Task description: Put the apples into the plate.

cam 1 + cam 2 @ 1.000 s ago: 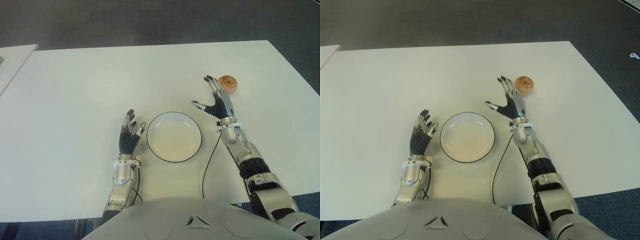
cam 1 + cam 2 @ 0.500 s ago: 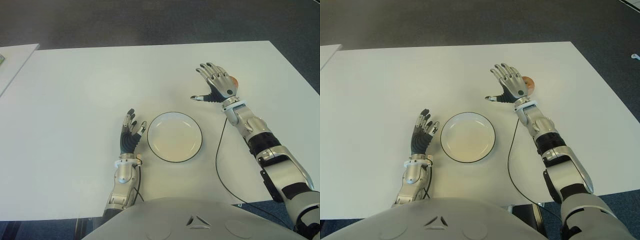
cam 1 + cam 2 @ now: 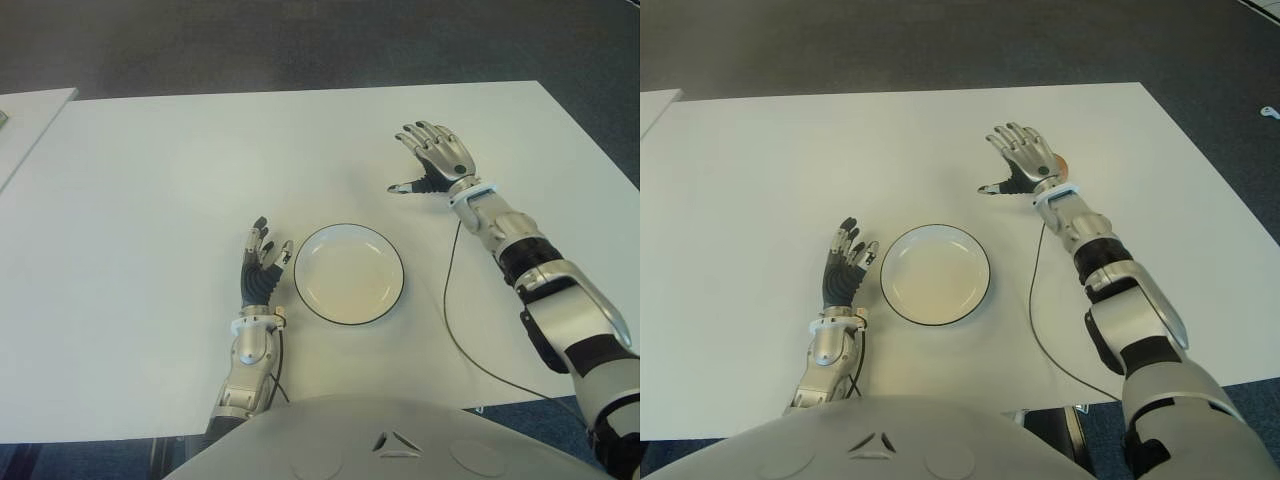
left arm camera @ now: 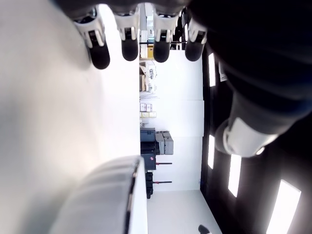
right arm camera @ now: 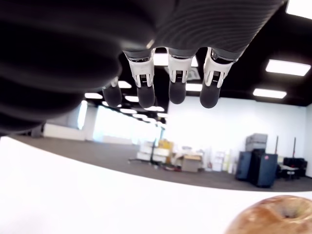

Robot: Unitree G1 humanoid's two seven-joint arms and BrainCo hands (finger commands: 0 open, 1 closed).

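A reddish-yellow apple (image 5: 273, 217) lies on the white table (image 3: 150, 200) at the far right, just under my right hand; only a sliver of the apple (image 3: 1061, 163) shows past the knuckles in the eye views. My right hand (image 3: 425, 160) hovers over it, palm down, open with fingers spread and nothing held. The white plate (image 3: 349, 275) with a dark rim sits empty near the front middle. My left hand (image 3: 262, 262) shows just left of the plate, open, fingers extended.
A thin black cable (image 3: 452, 320) runs from my right wrist across the table toward the front edge. Another white table's corner (image 3: 25, 120) shows at the far left. Dark carpet lies beyond the table's far edge.
My right hand has reached farther out and to the right, turning palm down over the apple, which is now mostly covered. The left hand has not moved.
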